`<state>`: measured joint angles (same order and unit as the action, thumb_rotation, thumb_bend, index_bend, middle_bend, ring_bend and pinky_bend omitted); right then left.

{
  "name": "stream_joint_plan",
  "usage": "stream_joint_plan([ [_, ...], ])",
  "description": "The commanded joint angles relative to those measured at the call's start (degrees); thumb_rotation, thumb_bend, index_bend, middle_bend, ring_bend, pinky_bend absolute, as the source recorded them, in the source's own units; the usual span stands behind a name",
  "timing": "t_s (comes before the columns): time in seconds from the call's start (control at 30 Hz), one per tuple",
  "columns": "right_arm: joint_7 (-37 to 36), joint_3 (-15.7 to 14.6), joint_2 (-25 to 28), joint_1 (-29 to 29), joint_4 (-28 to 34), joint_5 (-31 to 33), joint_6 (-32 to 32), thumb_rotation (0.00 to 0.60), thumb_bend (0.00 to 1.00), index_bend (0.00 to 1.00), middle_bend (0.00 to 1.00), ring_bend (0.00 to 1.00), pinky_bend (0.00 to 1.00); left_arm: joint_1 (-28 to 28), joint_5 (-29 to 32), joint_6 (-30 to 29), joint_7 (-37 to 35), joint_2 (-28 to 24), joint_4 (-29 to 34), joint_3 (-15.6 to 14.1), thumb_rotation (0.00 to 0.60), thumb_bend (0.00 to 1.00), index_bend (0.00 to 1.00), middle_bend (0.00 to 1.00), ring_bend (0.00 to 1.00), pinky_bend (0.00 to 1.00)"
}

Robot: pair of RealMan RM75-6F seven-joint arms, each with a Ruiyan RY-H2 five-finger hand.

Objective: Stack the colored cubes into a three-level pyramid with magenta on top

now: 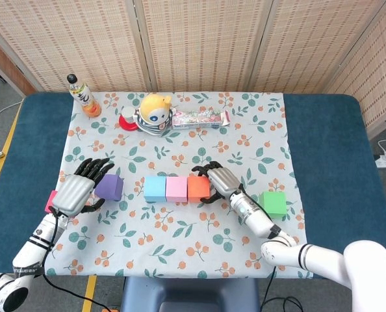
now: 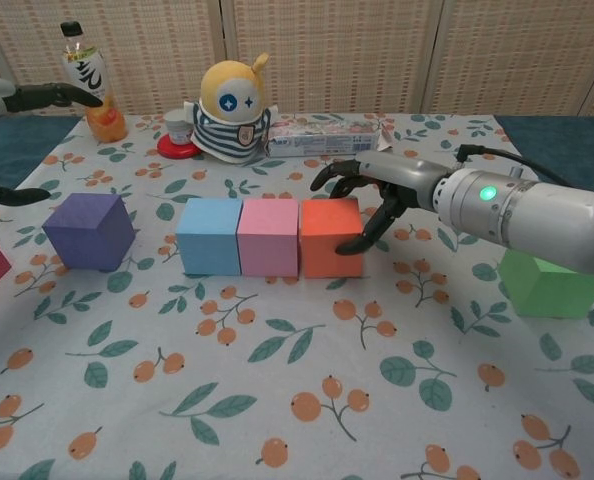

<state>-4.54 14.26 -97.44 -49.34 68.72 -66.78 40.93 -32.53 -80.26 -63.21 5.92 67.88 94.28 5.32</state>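
Note:
Blue (image 1: 155, 188), pink (image 1: 176, 188) and orange (image 1: 197, 188) cubes stand in a touching row mid-table. My right hand (image 1: 220, 182) rests open against the orange cube (image 2: 329, 240), fingers raised above and behind it, thumb on its right side. A purple cube (image 1: 110, 187) sits apart to the left. My left hand (image 1: 76, 192) hovers beside it, fingers spread and holding nothing. It partly hides the magenta cube (image 1: 50, 200) near the cloth's left edge. The green cube (image 1: 273, 203) rests alone to the right of my right forearm.
At the back of the floral cloth stand an orange drink bottle (image 1: 82, 95), a yellow doll (image 1: 155, 114), a small red-based cup (image 1: 128, 119) and a long flat box (image 1: 199, 117). Blue table surface (image 1: 329, 169) borders the cloth on both sides.

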Motion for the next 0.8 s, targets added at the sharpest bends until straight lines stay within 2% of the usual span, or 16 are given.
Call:
stream_joint_plan([
  [0.03,-0.13,-0.1,0.03,-0.02,0.0,-0.09,-0.01,0.6,0.08,0.18,0.33,0.16,0.08,-0.01,0.03,0.09,-0.06,0.03,-0.05,0.04,0.6,0.32,0.02,0.01,0.0,0.01],
  [0.57,-1.62,-0.15,-0.25,-0.31,-0.42,-0.39,-0.03,0.6,0.08,0.15,0.33,0.16,0.08,-0.09,0.24,0.75,0.14,0.05,-0.02,0.18,0.6,0.32,0.01,0.01,0.0,0.01],
  [0.7,-1.55,-0.32,-0.22,-0.32,-0.4,-0.29,-0.14,0.6,0.08,0.08,0.32,0.16,0.08,-0.09,0.24,0.82,0.17,0.16,-0.12,0.18,0.6,0.32,0.01,0.01,0.0,0.01],
  [0.8,-1.31,-0.55,-0.26,-0.3,-0.4,-0.25,-0.18,0.6,0.08,0.01,0.28,0.15,0.02,-0.09,0.21,0.87,0.1,0.3,-0.22,0.18,0.6,0.32,0.01,0.01,0.0,0.01],
])
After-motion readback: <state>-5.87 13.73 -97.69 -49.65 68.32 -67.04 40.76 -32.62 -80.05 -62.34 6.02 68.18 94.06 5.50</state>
